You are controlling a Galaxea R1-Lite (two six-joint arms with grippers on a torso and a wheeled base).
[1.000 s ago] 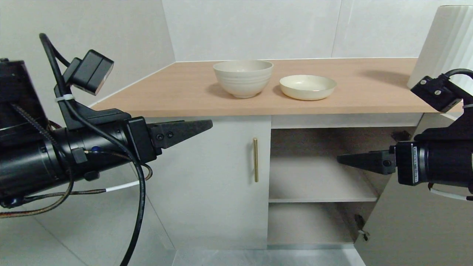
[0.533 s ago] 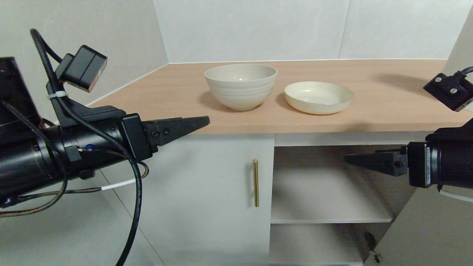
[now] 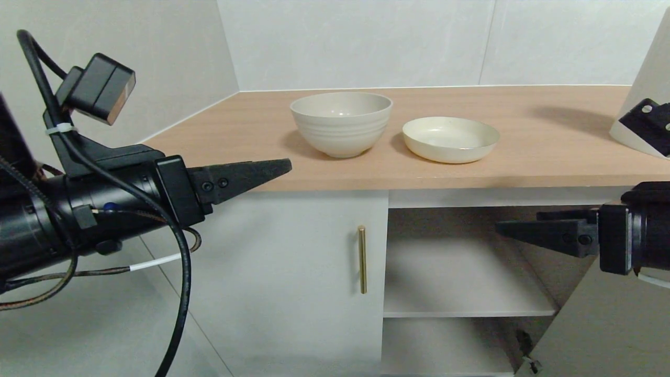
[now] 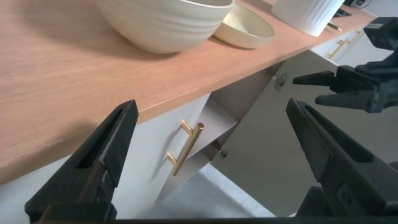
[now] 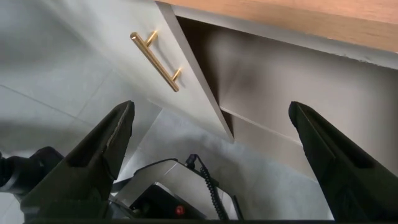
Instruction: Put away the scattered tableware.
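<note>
A deep cream bowl (image 3: 341, 123) and a shallow cream dish (image 3: 450, 139) stand side by side on the wooden countertop (image 3: 251, 131); the left wrist view also has the bowl (image 4: 165, 22) and dish (image 4: 245, 28). My left gripper (image 3: 285, 167) hovers at the counter's front edge, left of the bowl, open and holding nothing (image 4: 211, 155). My right gripper (image 3: 500, 229) hangs lower, in front of the open cabinet compartment (image 3: 466, 262), fingers spread wide and holding nothing (image 5: 211, 155).
The left cabinet door (image 3: 293, 272) is closed and has a brass handle (image 3: 361, 259). The right door (image 3: 602, 324) swings open at lower right. A white ribbed object (image 3: 649, 94) stands on the counter's right end. Tiled walls close the corner behind.
The head camera shifted, so the counter looks nearer and lower. Since then my left gripper has risen slightly and my right gripper has drawn back a little to the right.
</note>
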